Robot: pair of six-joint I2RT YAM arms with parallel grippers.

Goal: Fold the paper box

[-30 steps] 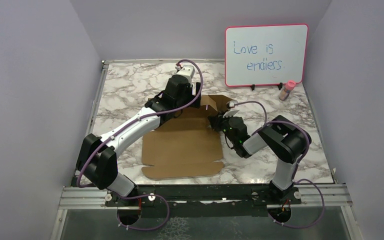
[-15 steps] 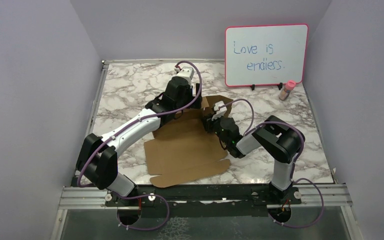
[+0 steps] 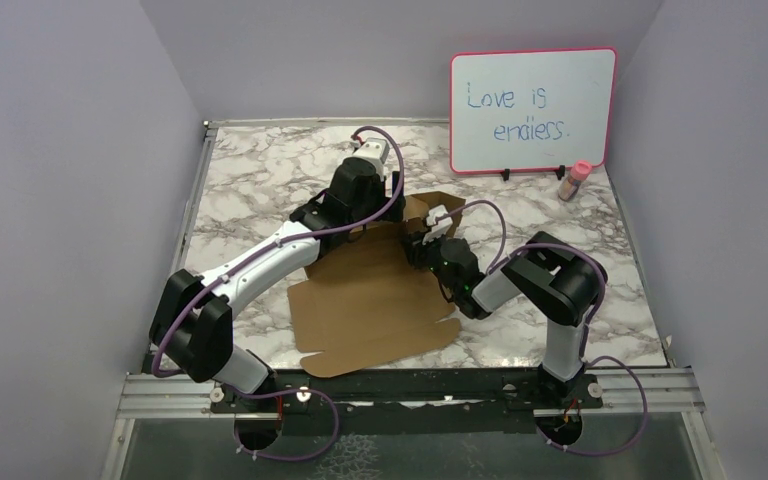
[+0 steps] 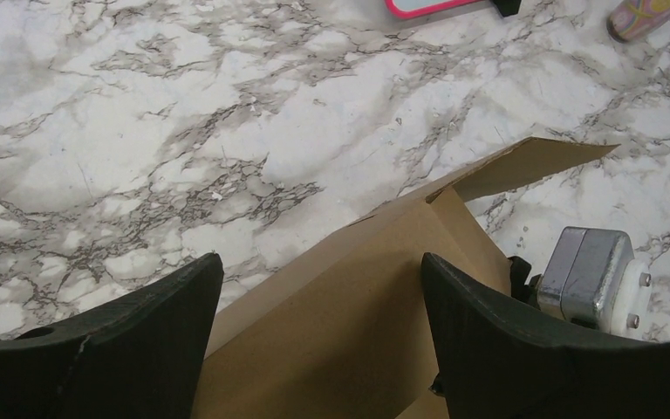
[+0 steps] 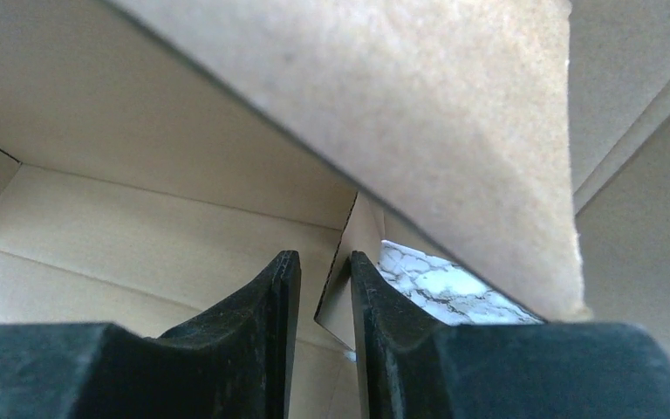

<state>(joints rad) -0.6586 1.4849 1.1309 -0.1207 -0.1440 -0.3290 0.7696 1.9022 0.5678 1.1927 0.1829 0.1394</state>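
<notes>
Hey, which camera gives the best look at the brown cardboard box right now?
The top external view: nearly the whole paper box shows there, mostly flat with its far end raised. The left wrist view catches only that far edge and a flap; the right wrist view, too close, shows just inner panels.

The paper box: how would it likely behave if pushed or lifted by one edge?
Probably light and fairly stiff: the paper box is a thin brown sheet lying mostly flat on the table. It likely hinges at its creases, as the raised flap suggests. Pushed, it would probably slide on the smooth marble-patterned top.
</notes>
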